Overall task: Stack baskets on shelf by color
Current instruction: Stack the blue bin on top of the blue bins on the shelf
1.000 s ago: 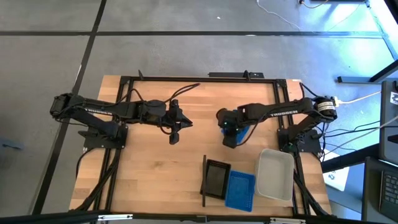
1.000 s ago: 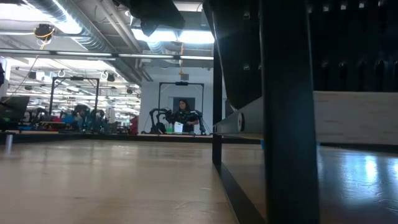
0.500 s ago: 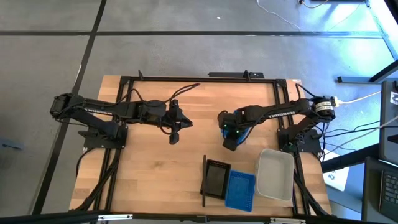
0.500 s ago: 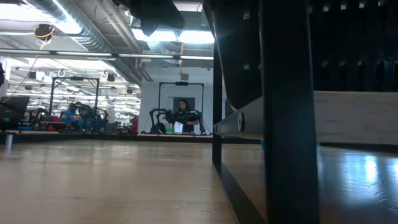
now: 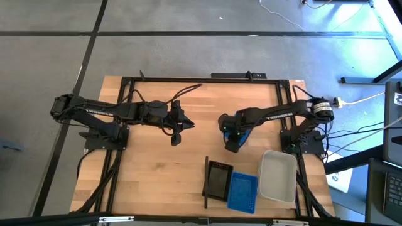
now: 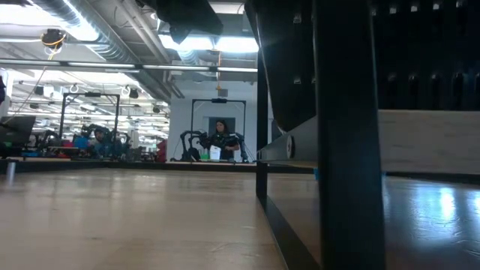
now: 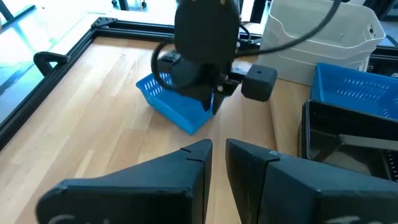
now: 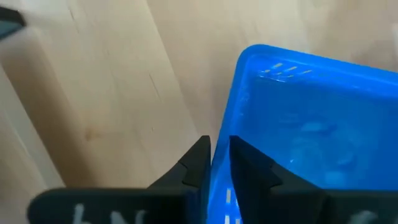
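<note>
My right gripper [image 8: 221, 163] hangs over the middle of the table, pointing steeply down, shut on a bright blue basket [image 7: 177, 111]. In the left wrist view the basket is tilted, its low corner at or just above the wood. At the near right the shelf [image 5: 251, 204] has a black upright bar [image 5: 205, 183] along its left edge. On it stand a black basket [image 5: 218, 180], a blue basket [image 5: 242, 191] and a white basket [image 5: 277, 176]. My left gripper [image 7: 219, 167] waits shut at the table's left middle, pointing across at the right arm. My right gripper pinches one wall of the blue basket at its rim [image 8: 219, 186], with one finger [image 8: 252, 171] inside the basket and the other finger [image 8: 198, 165] outside. The fingers come from above, slanting down. The basket hangs tilted below them; whether its low corner [image 7: 191, 129] touches the table I cannot tell.
The table's black frame rails [image 5: 201, 80] run along the far edge and both sides. Bare wood [image 5: 157, 176] lies left of the shelf's bar. In the low view that bar [image 6: 341, 150] fills the near right, and people stand far off in the room behind.
My right gripper has sunk toward the tabletop with the blue basket and tipped a little steeper. In the high view the basket has slipped further under the arm. My left arm has kept still.
</note>
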You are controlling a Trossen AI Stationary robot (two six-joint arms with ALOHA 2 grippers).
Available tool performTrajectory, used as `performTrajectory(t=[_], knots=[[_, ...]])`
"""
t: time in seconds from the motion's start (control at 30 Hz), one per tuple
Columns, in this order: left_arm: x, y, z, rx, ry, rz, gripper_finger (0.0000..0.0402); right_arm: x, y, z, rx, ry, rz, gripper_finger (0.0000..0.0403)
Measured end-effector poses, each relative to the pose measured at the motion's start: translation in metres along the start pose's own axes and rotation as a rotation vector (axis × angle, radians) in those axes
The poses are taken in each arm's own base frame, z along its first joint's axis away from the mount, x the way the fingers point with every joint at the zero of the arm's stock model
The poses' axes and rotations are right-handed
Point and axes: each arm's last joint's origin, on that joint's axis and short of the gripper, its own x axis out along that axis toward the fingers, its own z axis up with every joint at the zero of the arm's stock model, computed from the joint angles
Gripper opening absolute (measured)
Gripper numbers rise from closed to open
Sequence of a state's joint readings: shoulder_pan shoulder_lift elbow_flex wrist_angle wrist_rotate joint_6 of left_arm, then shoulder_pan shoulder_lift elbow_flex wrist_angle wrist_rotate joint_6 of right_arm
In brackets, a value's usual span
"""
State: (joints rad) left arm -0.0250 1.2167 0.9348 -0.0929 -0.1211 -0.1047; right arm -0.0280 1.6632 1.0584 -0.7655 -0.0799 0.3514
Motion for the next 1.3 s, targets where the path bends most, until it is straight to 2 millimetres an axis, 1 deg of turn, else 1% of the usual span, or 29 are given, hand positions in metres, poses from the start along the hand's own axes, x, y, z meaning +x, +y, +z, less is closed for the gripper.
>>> performTrajectory(t=[0.2,0.27,0.37,0.47,0.57,0.63,0.73,0.9,1.0,1.1,1.2,1.3], knots=[[0.000,0.000,0.000,0.001,-0.001,0.000,0.0039,0.016,0.000,0.005,-0.150,0.014,-0.005,0.0056],[0.000,0.000,0.000,0.002,0.000,0.000,0.0039,0.018,0.000,0.005,-0.159,0.018,-0.006,0.0045],[0.000,0.000,0.000,0.002,0.000,0.000,0.0039,0.015,0.000,0.004,-0.176,0.020,-0.007,0.0014],[0.000,0.000,0.000,0.006,0.000,0.000,0.0039,0.005,0.001,0.004,-0.164,0.041,-0.019,0.0011],[0.000,0.000,0.000,0.010,0.000,0.000,0.0039,-0.015,0.005,0.003,-0.150,0.105,-0.036,0.0006],[0.000,0.000,0.000,0.011,0.000,0.000,0.0039,-0.035,0.012,0.007,-0.156,0.110,-0.043,0.0005],[0.000,0.000,0.000,0.015,0.000,0.000,0.0039,-0.065,0.027,0.012,-0.165,0.109,-0.059,0.0003],[0.000,0.000,0.000,0.063,0.003,0.000,0.0039,-0.112,0.056,0.016,-0.191,0.033,-0.054,0.0002],[0.000,0.000,0.000,0.081,0.003,0.000,0.0039,-0.138,0.072,0.012,-0.187,-0.001,-0.041,0.0001],[0.000,0.000,0.000,0.113,0.003,0.000,0.0039,-0.157,0.086,0.001,-0.170,-0.003,-0.063,0.0000],[0.000,0.000,0.000,0.147,0.004,0.000,0.0039,-0.172,0.101,-0.011,-0.171,-0.011,-0.061,0.0000],[0.000,0.000,0.000,0.179,0.003,0.000,0.0039,-0.185,0.119,-0.021,-0.186,-0.057,-0.018,0.0000]])
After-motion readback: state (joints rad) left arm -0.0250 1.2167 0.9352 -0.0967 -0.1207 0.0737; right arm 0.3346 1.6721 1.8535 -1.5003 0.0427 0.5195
